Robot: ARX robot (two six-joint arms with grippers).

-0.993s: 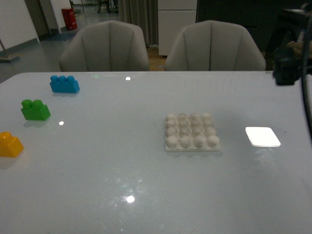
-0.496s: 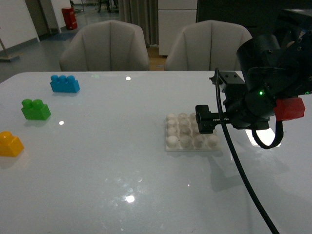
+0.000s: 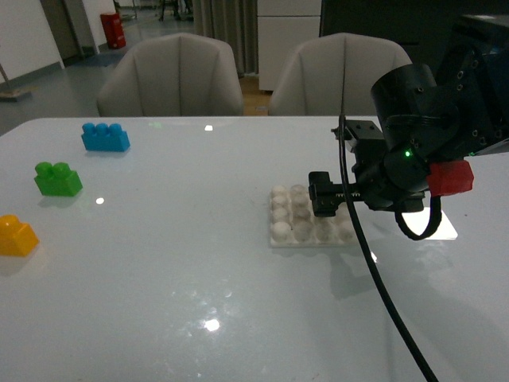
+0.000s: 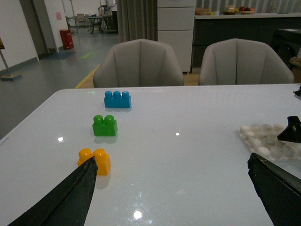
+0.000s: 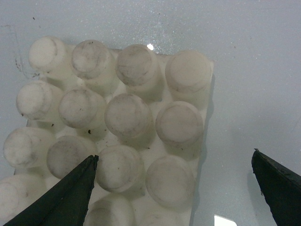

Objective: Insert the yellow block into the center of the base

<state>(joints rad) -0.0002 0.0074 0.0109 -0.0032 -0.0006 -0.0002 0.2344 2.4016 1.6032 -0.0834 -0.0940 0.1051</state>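
Observation:
The yellow block [image 3: 16, 235] sits on the table at the far left; in the left wrist view [image 4: 95, 160] it lies just beside one fingertip of my left gripper [image 4: 171, 162], which is open and empty. The off-white studded base [image 3: 288, 223] lies at the table's middle right and also shows in the left wrist view [image 4: 261, 139]. My right gripper [image 3: 330, 199] hovers over the base's right half, open and empty. In the right wrist view the base [image 5: 117, 117] covers the left and middle of the picture. The left gripper is out of the front view.
A green two-stud brick [image 3: 57, 179] and a blue three-stud brick [image 3: 105, 137] stand behind the yellow block. A bright white patch [image 3: 445, 228] lies right of the base, partly behind the arm. A black cable [image 3: 382, 294] hangs down. Two chairs [image 3: 171, 76] stand behind the table.
My right arm has come in from the right edge and moved left until it is over the base. The bricks and the base have not moved.

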